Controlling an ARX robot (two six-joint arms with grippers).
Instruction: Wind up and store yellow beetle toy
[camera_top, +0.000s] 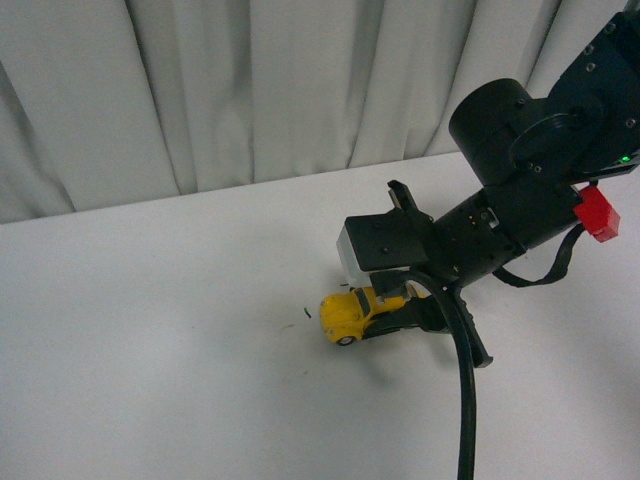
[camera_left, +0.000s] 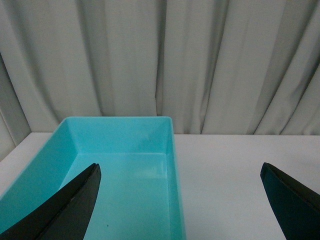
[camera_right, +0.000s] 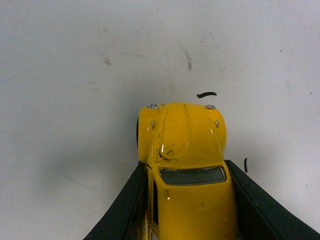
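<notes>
**Nothing legible**

No text, label, brand, number or sign can be read in any of the three views. The dark marks on the bonnet of the yellow beetle toy (camera_right: 187, 140) are scuffs, not letters. The small black strokes on the table (camera_right: 75, 75) just beside it form no character
</notes>
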